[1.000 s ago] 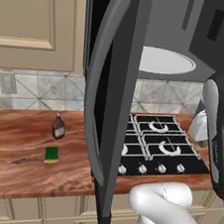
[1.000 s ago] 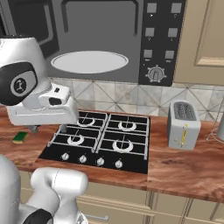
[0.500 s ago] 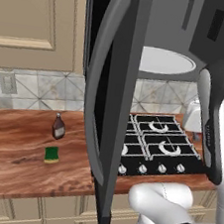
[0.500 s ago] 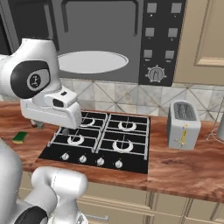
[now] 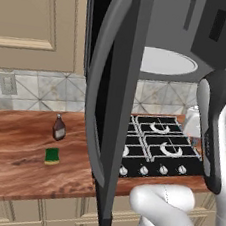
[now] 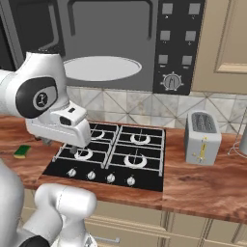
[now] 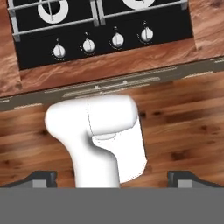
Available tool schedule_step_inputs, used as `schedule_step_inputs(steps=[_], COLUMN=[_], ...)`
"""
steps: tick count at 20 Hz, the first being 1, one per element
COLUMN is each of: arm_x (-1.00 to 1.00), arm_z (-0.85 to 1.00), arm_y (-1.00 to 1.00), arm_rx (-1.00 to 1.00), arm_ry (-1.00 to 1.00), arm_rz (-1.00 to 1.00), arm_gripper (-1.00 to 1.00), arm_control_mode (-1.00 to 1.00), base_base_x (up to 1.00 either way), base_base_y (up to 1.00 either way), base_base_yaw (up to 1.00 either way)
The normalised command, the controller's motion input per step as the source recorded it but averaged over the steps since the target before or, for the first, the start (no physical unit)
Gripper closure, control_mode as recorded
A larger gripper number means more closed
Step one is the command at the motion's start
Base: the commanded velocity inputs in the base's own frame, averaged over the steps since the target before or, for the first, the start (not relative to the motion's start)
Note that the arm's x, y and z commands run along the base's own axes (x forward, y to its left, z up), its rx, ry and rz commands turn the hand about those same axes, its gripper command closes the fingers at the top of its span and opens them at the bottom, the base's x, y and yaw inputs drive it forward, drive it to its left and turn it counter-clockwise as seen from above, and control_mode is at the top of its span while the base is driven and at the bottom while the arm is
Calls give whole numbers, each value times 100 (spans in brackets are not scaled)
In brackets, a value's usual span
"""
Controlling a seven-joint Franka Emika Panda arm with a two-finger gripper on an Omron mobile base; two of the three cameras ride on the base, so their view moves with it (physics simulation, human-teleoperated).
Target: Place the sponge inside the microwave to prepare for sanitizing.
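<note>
The gripper has its jaws fully apart and empty; in the hand view the two dark fingertips sit at opposite lower corners with nothing between them, and the camera looks straight down past the front edge of the counter toward the wooden floor. In the right base view the hand hangs over the front left burner of the stovetop, pointing downward. The sponge lies flat on the wooden counter, green face up, well apart from the hand and to the left of the stovetop; in the right base view the sponge shows at the far left edge, beyond the arm. It rests just in front of the small brown bottle, near it but not touching. Its outline is nearly square, so a long axis cannot be told with confidence; its edges appear roughly aligned with the counter front. The microwave hangs above the stovetop with its door swung wide toward the robot, exposing the white turntable. The open door stands between the stovetop and the sponge in the left base view, so the coming move likely requires the hand to travel left while passing under or around the door's lower edge. The sponge has not yet been picked up.
</note>
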Motion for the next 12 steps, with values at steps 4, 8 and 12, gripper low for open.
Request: schedule_step_inputs(steps=[4, 8, 12], arm_x=[33, 31, 17], arm_z=[-71, -62, -30], arm_y=[0, 25, 94], arm_rx=[1, 0, -10], arm_ry=[-5, -9, -28], arm_rz=[2, 8, 10], arm_gripper=[-100, -100, -100], arm_control_mode=[-100, -100, -100], base_base_x=[0, 0, 0], base_base_y=[0, 0, 0], base_base_yaw=[0, 0, 0])
